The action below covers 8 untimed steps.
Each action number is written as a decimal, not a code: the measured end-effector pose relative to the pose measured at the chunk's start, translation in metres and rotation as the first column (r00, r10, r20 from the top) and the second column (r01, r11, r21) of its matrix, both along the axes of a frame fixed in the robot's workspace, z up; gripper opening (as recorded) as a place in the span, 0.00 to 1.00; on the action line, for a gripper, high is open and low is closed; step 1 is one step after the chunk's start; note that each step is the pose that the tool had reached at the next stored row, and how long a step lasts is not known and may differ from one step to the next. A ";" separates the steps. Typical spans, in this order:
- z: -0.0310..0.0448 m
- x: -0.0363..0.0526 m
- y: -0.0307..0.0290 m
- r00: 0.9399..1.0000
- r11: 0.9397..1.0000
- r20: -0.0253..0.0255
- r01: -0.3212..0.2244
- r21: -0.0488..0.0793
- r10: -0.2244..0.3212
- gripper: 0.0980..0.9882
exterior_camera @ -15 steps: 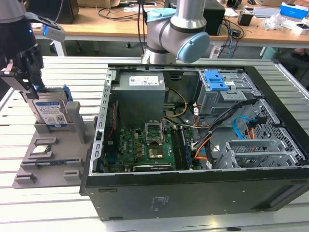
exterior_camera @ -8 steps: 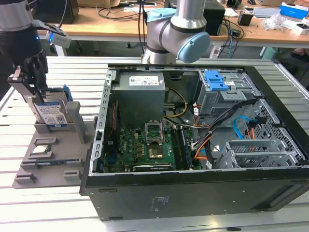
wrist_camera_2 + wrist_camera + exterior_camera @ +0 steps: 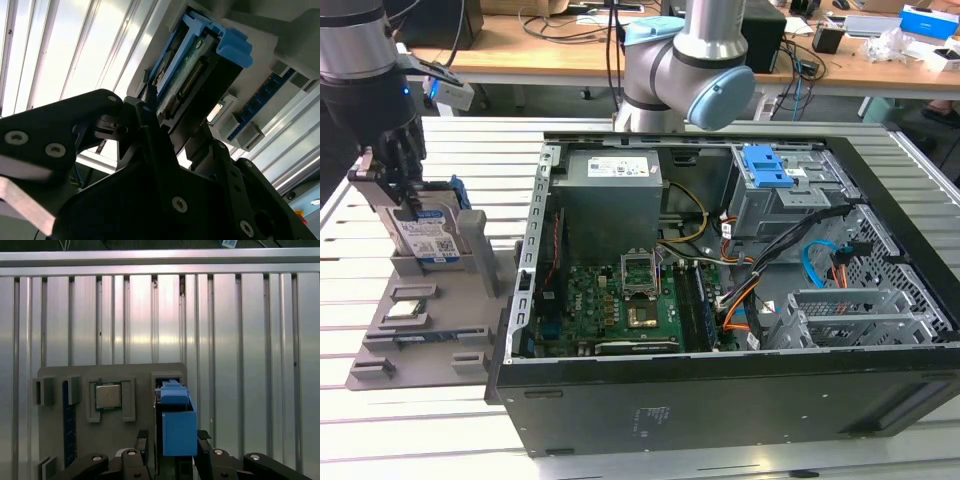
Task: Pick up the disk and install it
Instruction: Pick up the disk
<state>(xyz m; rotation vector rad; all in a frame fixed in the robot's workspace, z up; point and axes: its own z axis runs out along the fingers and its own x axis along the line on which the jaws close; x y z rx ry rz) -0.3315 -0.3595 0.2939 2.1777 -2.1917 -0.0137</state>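
Black gripper (image 3: 392,190) straddles top edge of flat silver metal disk (image 3: 432,238) with blue plastic rails; clamped or merely close, cannot tell. Disk upright in grey plastic holder tray (image 3: 420,330), 9 o'clock of open black computer case (image 3: 720,400) in exterior view. Judged stiff, dense, shock-sensitive: grip broad flat faces, avoid connector end.

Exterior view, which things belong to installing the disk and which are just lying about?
Job: disk standing in grey holder; gripper at it; drive cage in open computer case.
Lying about: processor chip, memory stick on holder; boxes on desk.
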 end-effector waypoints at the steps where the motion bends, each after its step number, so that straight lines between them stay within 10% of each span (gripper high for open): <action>1: 0.0000 0.0000 0.0000 1.000 1.000 0.000 0.000 0.000 0.000 0.43; 8: 0.0000 0.0000 0.0000 1.000 1.000 0.000 0.000 -0.001 0.000 0.34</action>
